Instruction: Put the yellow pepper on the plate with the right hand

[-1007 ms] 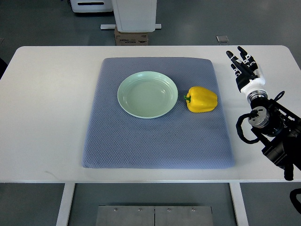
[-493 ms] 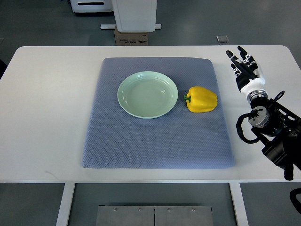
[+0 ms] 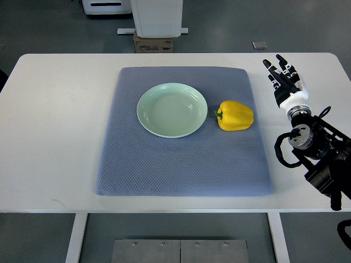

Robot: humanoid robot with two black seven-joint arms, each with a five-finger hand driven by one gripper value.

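Pepper (image 3: 236, 115) lies on the mat (image 3: 181, 164) just right of the plate (image 3: 172, 109), while the right hand (image 3: 284, 79) hovers over the desk (image 3: 55, 137) farther right, fingers (image 3: 270, 68) extended, holding nothing.

The right robot hand (image 3: 284, 79), fingers outstretched and holding nothing, edges very slightly away from the tabletop's right edge; nothing else shows any visible shift.
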